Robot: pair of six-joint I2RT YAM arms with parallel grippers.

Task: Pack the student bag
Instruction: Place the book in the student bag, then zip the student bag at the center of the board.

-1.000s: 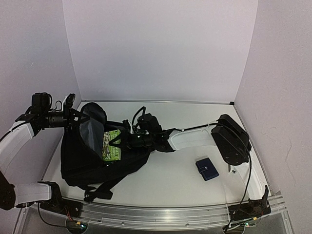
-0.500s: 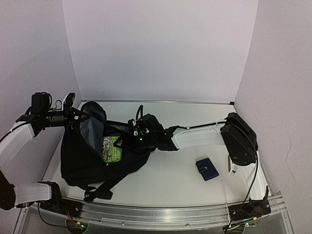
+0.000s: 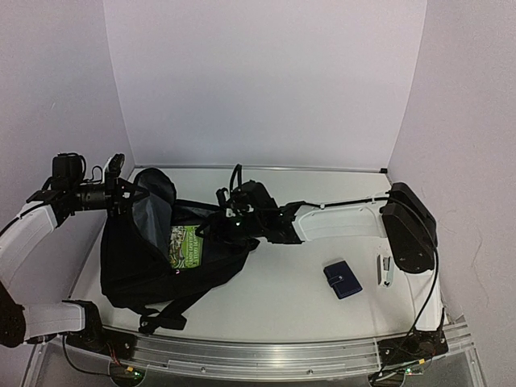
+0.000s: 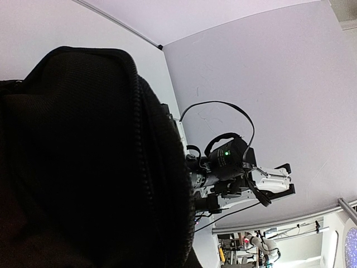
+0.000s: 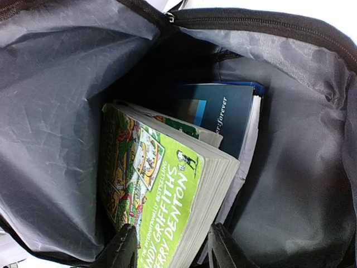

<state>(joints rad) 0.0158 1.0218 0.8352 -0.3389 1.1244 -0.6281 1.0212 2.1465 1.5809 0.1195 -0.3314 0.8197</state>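
The student bag (image 3: 153, 258) lies on the left side of the surface (image 3: 306, 314), along its left edge, with its straps trailing toward the near edge. Its mouth faces right and gapes wide.

Our left end effector (image 3: 129, 193) is clamped on the raised rim of the bag's flap and holds it up off the surface. Black fabric fills most of the left wrist view, so the fingers themselves are hidden there.

Our right end effector (image 5: 170, 245) sits at the bag's mouth, pointing in. Its fingers (image 5: 122, 251) stand apart, with the lower end of a green paperback (image 5: 162, 184) between them. We cannot tell whether the pads touch it.

The paperback leans inside the bag against the grey lining (image 5: 50, 111). A dark-blue book (image 5: 215, 114) stands just behind it, deeper in. The zipper (image 5: 262, 25) runs along the upper rim of the opening.

Well apart from the bag, a small dark-blue wallet (image 3: 343, 279) lies flat toward the right edge. A stapler (image 3: 387, 270) lies just beside it, nearer that edge.
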